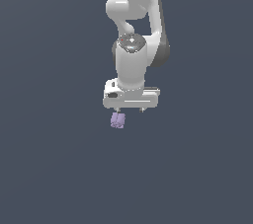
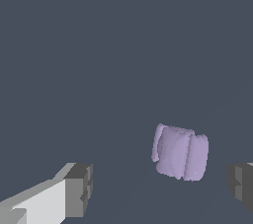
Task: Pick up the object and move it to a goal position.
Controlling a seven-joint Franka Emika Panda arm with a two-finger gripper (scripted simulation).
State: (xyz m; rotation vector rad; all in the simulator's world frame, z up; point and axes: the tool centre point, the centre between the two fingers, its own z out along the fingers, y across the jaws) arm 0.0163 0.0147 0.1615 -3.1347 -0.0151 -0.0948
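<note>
The object (image 1: 117,120) is a small pale lavender lumpy block on the dark grey floor. It lies just below the white gripper (image 1: 130,111), under the finger on the exterior view's left. In the wrist view the object (image 2: 180,151) shows between the two dark fingertips (image 2: 79,188), nearer to one of them and touching neither. The gripper (image 2: 159,188) is open and empty, with its jaws spread far wider than the object.
The white Panda arm (image 1: 133,30) rises behind the gripper, towards the top of the exterior view. A uniform dark grey floor (image 1: 49,168) is all around. No other objects show.
</note>
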